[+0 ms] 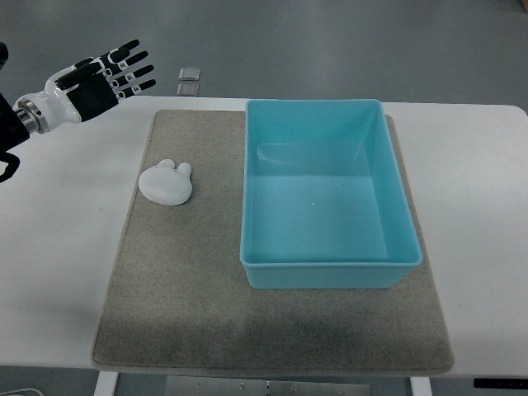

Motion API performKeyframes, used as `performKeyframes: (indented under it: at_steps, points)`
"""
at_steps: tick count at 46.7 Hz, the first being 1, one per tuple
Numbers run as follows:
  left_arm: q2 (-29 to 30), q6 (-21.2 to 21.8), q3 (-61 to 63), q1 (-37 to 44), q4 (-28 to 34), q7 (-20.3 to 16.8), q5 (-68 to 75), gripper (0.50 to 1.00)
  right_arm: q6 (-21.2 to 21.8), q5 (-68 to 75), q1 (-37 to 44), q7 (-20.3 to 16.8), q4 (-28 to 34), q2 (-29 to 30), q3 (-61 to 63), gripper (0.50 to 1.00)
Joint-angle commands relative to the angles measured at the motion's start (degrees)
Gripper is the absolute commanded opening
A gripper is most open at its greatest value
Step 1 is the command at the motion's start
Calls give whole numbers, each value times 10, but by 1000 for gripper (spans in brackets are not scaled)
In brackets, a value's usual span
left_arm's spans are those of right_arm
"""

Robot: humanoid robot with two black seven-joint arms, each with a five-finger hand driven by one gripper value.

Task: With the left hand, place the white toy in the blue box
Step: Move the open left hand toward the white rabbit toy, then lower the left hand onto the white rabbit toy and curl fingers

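Fingers spread and holding nothing, the left hand [106,76] hovered well apart from the white toy [166,182], which lay on the mat [165,305] left of the blue box [327,194], looking light, smooth, rigid, best grasped across its rounded body.

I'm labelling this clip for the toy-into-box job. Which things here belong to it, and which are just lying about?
Part of the job:
white toy
blue box
left hand, open

Just lying about:
grey mat
white table
two small clear squares beyond the table
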Motion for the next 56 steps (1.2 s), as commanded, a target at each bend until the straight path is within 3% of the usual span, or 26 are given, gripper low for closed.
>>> performKeyframes:
  at_steps: [1,13,17,36,43,56]
  points:
    - [0,0,-1,-2,8,-33,50,1000,0,0,0,0,0,0,0,936]
    - [9,0,0,-7,5,-212,291,1000,0,0,0,0,0,0,0,936]
    - [15,0,1,-9,5,-252,352,1000,0,0,0,0,0,0,0,936]
    - [69,0,-3,-12,-43,-269,528,1000,0,0,0,0,0,0,0,936]
    - [84,2,1,-4,-87,-298,579,1000,0,0,0,0,0,0,0,936]
    - [96,78,28,8,-128,-350,699,1000,0,0,0,0,0,0,0,936]
